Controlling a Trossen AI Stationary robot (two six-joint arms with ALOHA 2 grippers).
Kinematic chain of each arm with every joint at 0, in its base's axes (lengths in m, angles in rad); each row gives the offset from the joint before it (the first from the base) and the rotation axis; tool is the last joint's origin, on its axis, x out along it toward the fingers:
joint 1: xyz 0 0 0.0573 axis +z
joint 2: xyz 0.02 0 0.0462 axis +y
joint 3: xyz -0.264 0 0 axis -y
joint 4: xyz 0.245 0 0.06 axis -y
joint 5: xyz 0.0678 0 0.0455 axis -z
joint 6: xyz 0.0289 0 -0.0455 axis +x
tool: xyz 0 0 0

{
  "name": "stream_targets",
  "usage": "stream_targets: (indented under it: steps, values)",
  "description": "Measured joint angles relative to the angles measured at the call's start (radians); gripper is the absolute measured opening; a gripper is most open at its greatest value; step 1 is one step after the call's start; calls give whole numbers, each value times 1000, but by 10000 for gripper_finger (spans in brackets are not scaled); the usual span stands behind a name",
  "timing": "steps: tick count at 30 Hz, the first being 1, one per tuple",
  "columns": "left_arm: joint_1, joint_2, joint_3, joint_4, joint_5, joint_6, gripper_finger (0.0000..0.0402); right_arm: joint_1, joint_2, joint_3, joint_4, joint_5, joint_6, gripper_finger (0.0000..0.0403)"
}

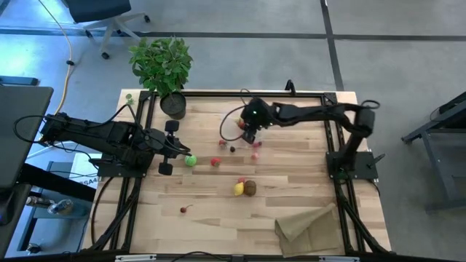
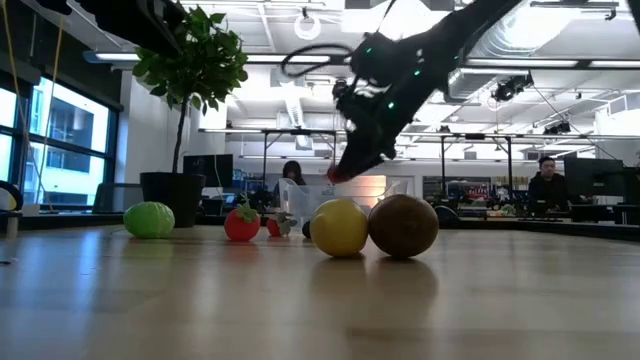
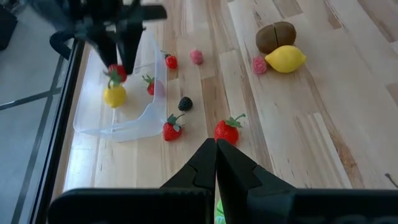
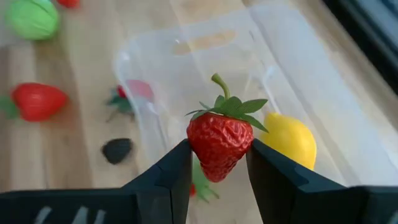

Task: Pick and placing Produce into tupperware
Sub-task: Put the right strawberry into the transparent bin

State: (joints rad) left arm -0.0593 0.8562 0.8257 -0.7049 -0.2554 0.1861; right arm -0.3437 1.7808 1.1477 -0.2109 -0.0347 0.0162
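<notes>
Fingers point(image 4: 186, 177) of my right gripper point(image 4: 217, 168) pinch a strawberry point(image 4: 219, 142) above the clear tupperware point(image 4: 298, 74), which holds a lemon point(image 4: 291, 140). My left gripper point(image 3: 216, 165), fingers closed on nothing, waits near the lime point(image 1: 190, 161).

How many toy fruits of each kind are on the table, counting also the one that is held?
strawberry: 5, one of them in the right pincer
lemon: 2
raspberry: 2
blackberry: 1
kiwi: 1
lime: 1
cherry: 1
Total: 13
</notes>
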Motion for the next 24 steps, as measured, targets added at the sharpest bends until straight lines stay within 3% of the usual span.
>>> stream_targets:
  steps: [10,24]
  values:
    - [0,0,0,0,0,0,3,-7,188,188,-179,-23,5,129]
    - [0,0,0,-1,0,0,3,-6,203,197,-198,-78,4,131]
